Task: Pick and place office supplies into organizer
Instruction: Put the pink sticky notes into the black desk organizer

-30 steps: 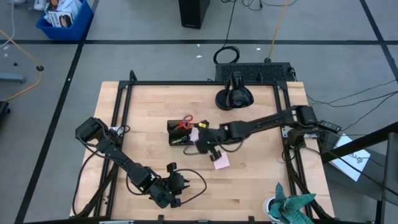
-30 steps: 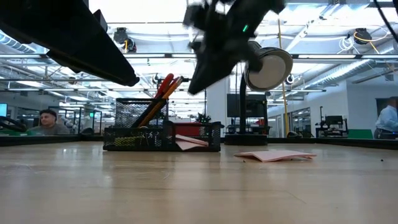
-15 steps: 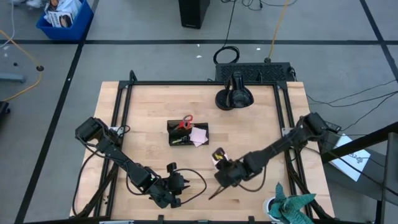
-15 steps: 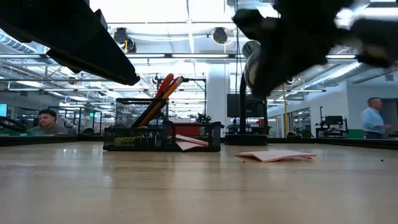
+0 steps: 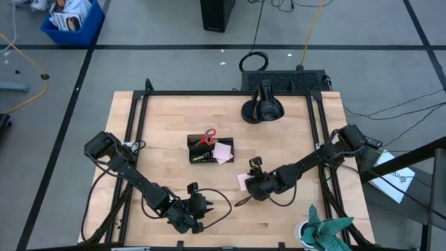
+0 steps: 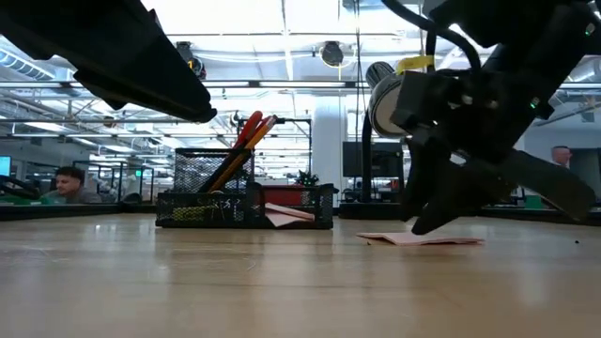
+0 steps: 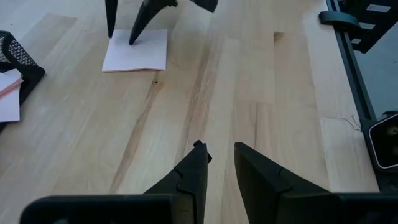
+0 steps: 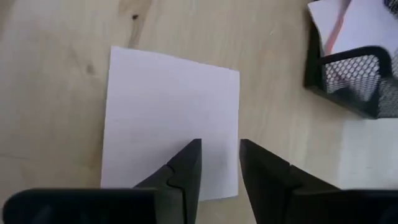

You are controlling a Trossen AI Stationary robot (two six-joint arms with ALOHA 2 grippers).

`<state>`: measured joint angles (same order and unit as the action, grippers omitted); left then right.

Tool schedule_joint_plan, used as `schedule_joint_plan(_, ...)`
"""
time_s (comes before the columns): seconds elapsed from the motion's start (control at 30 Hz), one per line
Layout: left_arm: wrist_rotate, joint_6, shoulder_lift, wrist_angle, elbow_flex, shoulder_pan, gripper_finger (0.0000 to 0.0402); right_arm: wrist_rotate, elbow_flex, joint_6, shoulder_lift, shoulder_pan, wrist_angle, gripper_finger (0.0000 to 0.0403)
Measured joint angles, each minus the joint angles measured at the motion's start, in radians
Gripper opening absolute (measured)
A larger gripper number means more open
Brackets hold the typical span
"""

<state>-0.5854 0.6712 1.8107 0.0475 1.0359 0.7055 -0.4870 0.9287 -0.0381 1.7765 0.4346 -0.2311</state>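
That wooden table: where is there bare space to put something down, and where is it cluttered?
Free: the strip between the organizer and the table's left rail, and the far-left corner. Also the stretch between the camera-stand base and the right rail. Crowded: the middle, where the right gripper hangs over the pink sticky note, and the near edge around the left gripper.

A black mesh organizer point(image 5: 209, 149) sits mid-bench, red-handled scissors point(image 5: 208, 136) and orange pencils point(image 6: 246, 141) standing upright in it, pink notes point(image 5: 224, 150) tucked at one end. A loose pink sticky note point(image 8: 171, 121) lies flat nearby.
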Motion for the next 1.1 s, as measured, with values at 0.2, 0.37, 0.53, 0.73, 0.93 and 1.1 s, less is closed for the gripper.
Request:
schedule_joint_plan(0.2, 0.000, 0.000, 0.000, 0.000, 0.000, 0.000, 0.0085, 0.129, -0.015, 0.062, -0.001, 0.000, 0.120, 0.0090)
schedule_joint_plan(0.37, 0.000, 0.000, 0.000, 0.000, 0.000, 0.000, 0.0085, 0.178, -0.016, 0.035, 0.000, 0.019, 0.257, 0.0083)
schedule_joint_plan(0.53, 0.000, 0.014, 0.000, -0.001, 0.000, 0.002, 0.0085, 0.173, -0.005, -0.039, 0.000, 0.056, 0.338, 0.0085)
schedule_joint_plan(0.73, -0.002, -0.027, 0.041, -0.110, 0.000, 0.003, 0.0085, 0.057, 0.074, -0.176, 0.000, 0.162, 0.254, 0.0123)
schedule_joint_plan(0.93, -0.002, -0.158, 0.128, -0.332, 0.001, -0.032, 0.0085, -0.056, 0.091, -0.204, 0.000, 0.269, 0.180, 0.0186)
schedule_joint_plan(1.1, 0.017, -0.150, 0.178, -0.458, 0.001, -0.104, 0.0085, -0.062, 0.092, -0.150, 0.032, 0.303, 0.195, 0.0223)
